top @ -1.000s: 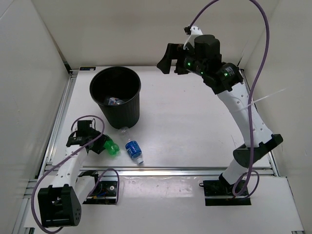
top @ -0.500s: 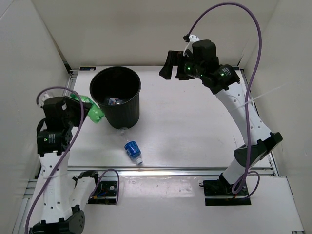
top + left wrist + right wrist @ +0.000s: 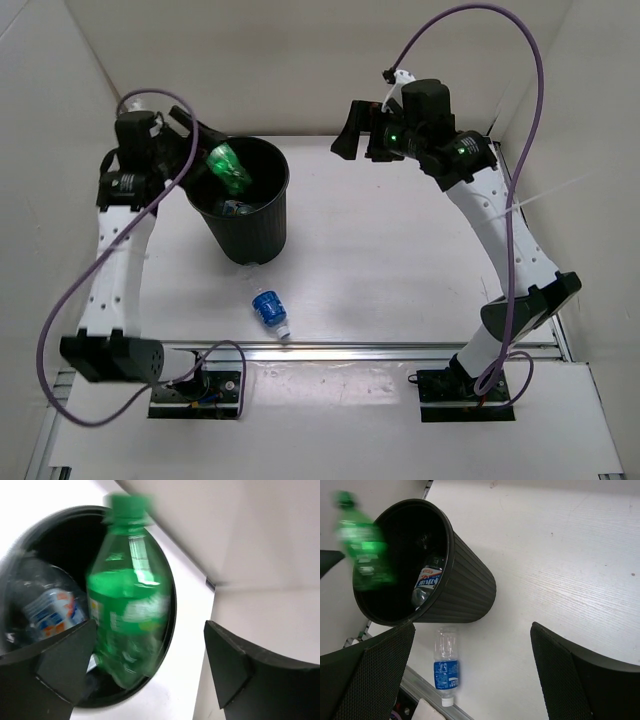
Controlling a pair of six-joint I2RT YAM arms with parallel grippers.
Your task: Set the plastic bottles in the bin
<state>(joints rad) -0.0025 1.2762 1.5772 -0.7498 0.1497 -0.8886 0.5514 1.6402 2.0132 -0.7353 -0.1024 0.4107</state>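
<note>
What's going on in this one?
The left end effector hangs over the bin with jaws apart, and the green bottle, motion-blurred, sits between them above the bin's mouth, apparently dropping in. At least one labelled bottle already lies inside. A blue-label bottle lies on the table near the bin's base, not yet picked up. The right end effector hangs open, holding nothing.

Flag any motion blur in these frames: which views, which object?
Left wrist: green bottle smeared, its cap worst. Right wrist: same bottle is a streaked blur over the mouth of the bin, while the blue-label bottle beside the bin is crisp. Top external: sharp overall, green bottle only slightly soft.
</note>
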